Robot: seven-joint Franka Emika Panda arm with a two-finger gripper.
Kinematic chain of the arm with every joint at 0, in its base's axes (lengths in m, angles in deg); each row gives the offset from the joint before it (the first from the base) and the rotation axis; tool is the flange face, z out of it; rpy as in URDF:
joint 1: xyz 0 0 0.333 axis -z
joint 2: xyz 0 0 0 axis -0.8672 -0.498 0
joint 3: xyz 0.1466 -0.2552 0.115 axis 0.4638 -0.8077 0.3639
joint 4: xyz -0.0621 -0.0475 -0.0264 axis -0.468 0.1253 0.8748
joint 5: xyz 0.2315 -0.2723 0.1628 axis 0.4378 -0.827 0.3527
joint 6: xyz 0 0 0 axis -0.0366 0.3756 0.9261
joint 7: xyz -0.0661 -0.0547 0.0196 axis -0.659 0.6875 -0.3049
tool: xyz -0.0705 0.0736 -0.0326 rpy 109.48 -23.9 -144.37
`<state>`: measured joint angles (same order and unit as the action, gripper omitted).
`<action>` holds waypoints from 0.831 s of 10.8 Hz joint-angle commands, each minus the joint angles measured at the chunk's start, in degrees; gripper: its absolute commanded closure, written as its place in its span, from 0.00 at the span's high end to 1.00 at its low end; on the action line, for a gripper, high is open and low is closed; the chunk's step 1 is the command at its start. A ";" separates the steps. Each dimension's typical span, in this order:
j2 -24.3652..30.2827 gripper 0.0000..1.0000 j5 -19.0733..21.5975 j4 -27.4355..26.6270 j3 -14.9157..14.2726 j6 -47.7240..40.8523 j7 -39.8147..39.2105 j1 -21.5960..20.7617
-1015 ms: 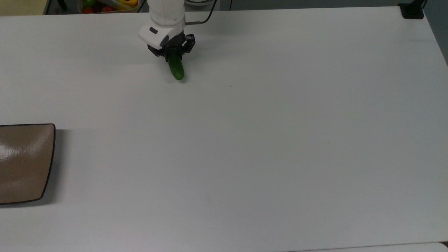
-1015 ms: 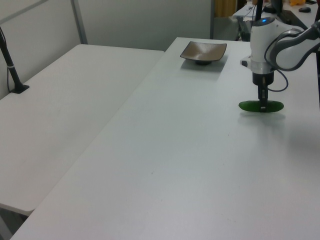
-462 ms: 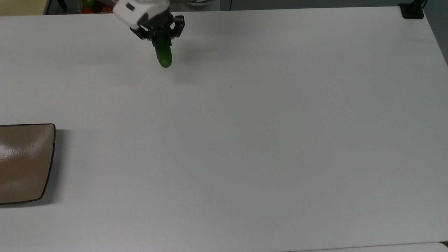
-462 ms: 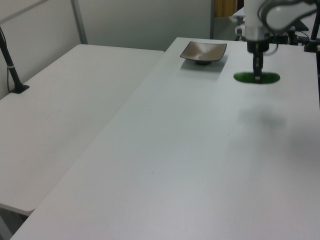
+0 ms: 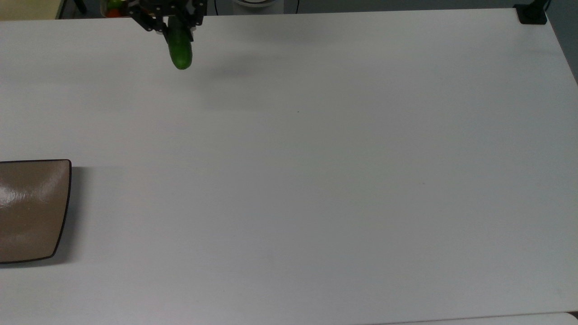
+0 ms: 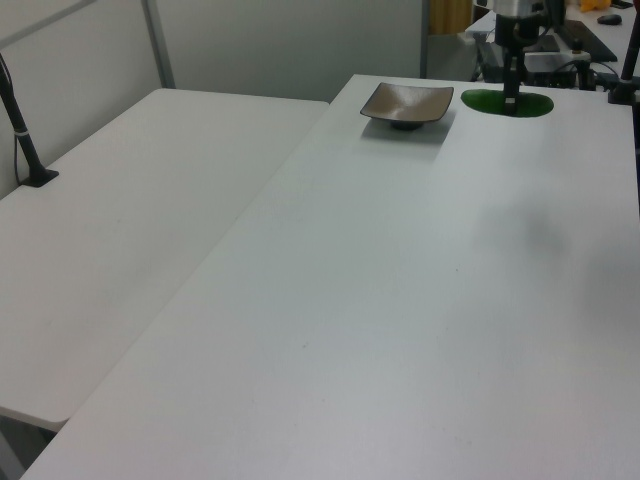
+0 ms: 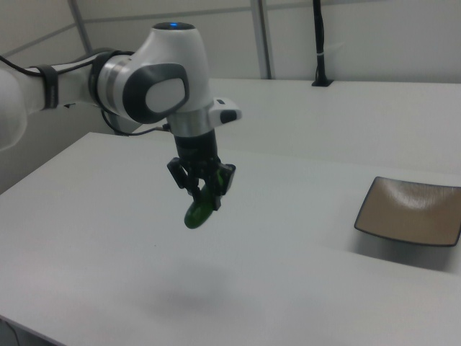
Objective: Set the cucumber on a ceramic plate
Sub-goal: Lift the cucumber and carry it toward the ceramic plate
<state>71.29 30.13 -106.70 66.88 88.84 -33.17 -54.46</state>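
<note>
The cucumber [image 7: 199, 209] hangs well above the white surface [image 5: 316, 180], clamped around its middle by the hand [image 7: 202, 189]. This looks like the carry step, lift done. The ceramic plate [image 7: 412, 211] sits well apart, toward three o'clock in the right view; next comes a traverse there, then lowering.

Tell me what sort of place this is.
Probably a robotics lab or test room: a white robot arm holds a cucumber in its gripper above plain white tables, bare apart from one ceramic plate, with partition walls behind.
</note>
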 commanded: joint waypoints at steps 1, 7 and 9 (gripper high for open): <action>-4.28 0.05 1.37 4.05 0.13 -0.50 -10.82 3.55; -19.22 0.05 4.97 16.00 0.22 15.64 -17.79 11.02; -25.28 0.05 5.76 22.32 0.22 20.22 -17.79 12.34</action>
<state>52.82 33.77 -92.38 66.86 105.52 -49.70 -43.48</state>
